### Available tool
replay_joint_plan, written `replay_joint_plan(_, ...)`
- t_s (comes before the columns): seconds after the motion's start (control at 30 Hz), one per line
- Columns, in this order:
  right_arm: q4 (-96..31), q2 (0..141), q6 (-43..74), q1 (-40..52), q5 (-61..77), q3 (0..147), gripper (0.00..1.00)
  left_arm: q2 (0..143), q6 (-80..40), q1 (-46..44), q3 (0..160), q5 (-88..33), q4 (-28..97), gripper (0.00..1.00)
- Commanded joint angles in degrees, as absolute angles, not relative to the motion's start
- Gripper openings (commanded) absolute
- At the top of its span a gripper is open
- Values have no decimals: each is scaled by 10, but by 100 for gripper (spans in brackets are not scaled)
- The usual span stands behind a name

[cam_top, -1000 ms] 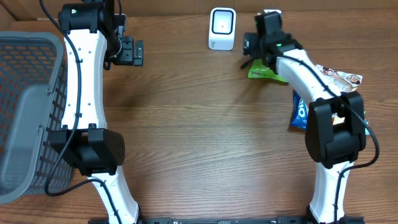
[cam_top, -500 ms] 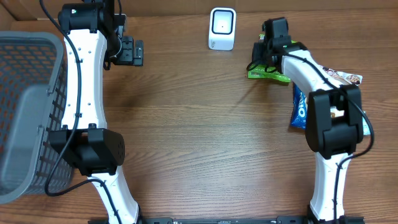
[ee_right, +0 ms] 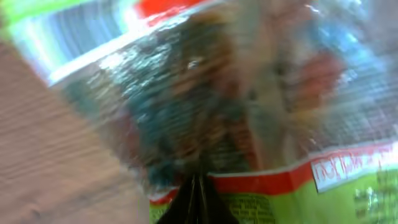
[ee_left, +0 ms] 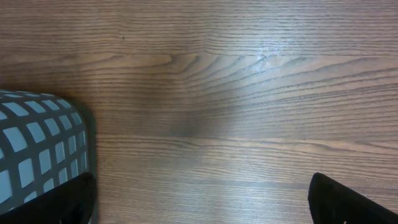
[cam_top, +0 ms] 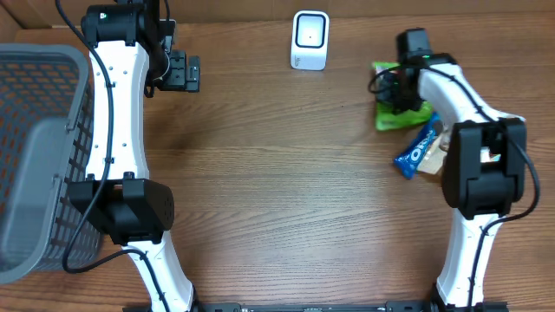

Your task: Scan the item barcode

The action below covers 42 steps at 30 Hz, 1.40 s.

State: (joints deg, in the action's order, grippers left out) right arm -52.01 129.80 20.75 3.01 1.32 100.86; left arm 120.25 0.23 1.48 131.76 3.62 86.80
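The right hand [ee_right: 196, 194] is pinched shut on the green packet [cam_top: 395, 119], right of the scanner [cam_top: 310, 40], half hidden overhead by the arm [cam_top: 451, 82] and a blur at the wrist; the left hand [cam_top: 191, 73] is spread wide, empty.

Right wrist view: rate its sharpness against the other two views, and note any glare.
Right wrist view: heavily blurred, the green snack packet smeared across the frame, its print unreadable, white glare streaks on the wrapper. Left wrist view: sharp wood grain on the table, with a faint bright patch at upper right. Overhead view: crisp and evenly lit, only soft shadows on the wood.
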Motion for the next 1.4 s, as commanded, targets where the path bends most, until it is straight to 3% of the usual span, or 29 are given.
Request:
replay_joint_plan(0.0,-591,1322,228,5,16,986,8,1207,13,11,1322,34,867,100)
replay_joint_plan(0.27,-634,1273,160,-5,44,1030,29,1207,13,11,1322,34,867,100)
replay_joint_plan(0.57,-680,1038,133,-5,48,1119,43,1207,13,11,1322,34,867,100)
replay_joint_plan(0.67,-704,922,130,-4,48,1120,60,1207,13,11,1322,34,867,100)
replay_joint_plan(0.77,-739,837,130,-4,48,1120,85,1207,13,11,1322,34,867,100)
replay_joint_plan(0.8,-751,814,130,-4,48,1119,100,1207,13,11,1322,34,867,100)
replay_joint_plan(1.03,-815,654,131,-4,48,1119,100,1207,13,11,1322,34,867,100)
replay_joint_plan(1.37,-876,568,131,-4,42,1119,100,1207,13,11,1322,34,867,100)
